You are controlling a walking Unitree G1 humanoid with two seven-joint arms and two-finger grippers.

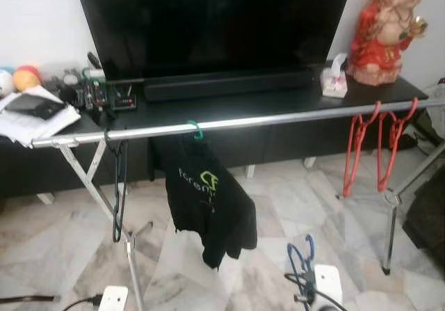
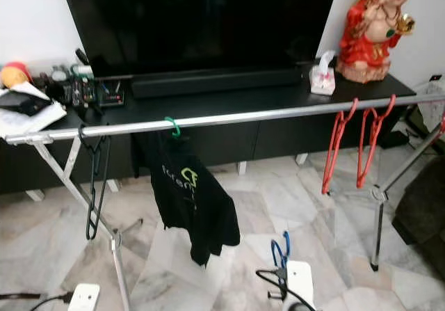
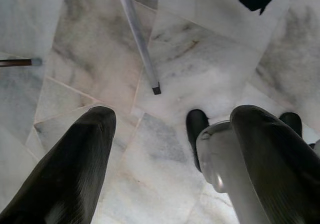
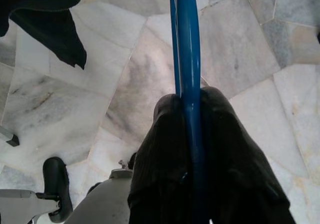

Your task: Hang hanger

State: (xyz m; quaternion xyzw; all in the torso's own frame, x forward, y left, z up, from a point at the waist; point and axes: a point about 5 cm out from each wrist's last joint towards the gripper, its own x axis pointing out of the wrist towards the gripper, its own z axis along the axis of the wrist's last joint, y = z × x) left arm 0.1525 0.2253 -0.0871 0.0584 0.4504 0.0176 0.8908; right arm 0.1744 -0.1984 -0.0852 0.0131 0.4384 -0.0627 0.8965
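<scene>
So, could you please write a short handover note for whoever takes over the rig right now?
Right tool: shut on the blue hanger, held low above the marble floor, below and in front of the rail.
Left tool: open, hanging idle over the floor near a rack leg.
Rail: already carries a black hanger near its left end, a black T-shirt on a green hanger hook, and two red hangers toward the right.
Done: blue hanger picked up.
Left: raise it and hook it on a free stretch of rail, probably between the T-shirt and the red hangers.
</scene>
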